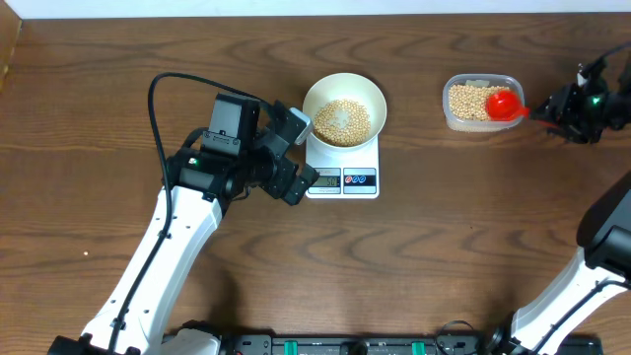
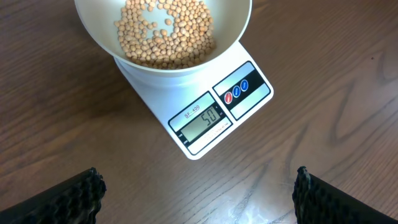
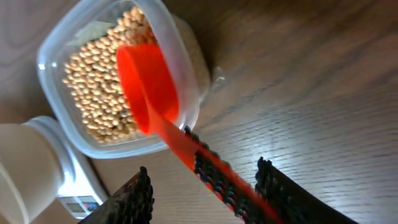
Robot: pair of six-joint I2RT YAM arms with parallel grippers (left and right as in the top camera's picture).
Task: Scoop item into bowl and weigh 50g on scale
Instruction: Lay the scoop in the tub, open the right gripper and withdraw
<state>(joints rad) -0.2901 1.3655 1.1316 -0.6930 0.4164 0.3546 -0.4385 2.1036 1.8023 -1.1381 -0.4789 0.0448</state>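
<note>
Our right claw [image 3: 204, 169] stands with its jaws apart around the handle of the red scoop [image 3: 146, 81]. Bare table [image 3: 323, 93] shows on either side of the handle, so we judge the scoop loose between the fingers rather than pinched. The scoop's cup rests on the spare beans [image 3: 93, 93] in the clear tub [image 3: 186, 118], which sits well to the right of the scale [image 2: 155, 93]. Our left claw [image 2: 198, 186] hangs wide open and empty just off the scale's front left, looking down on it. On the scale stands the bowl [image 2: 231, 34], and the beans [image 2: 165, 31] we want lie in it as a shallow layer over its bottom. The scale's display [image 2: 202, 122] appears to read fifty. We judge the scooping and weighing done, with the target amount in the bowl. What seems left is to leave the scoop in the tub and draw both arms clear of the scale without nudging the bowl.
</note>
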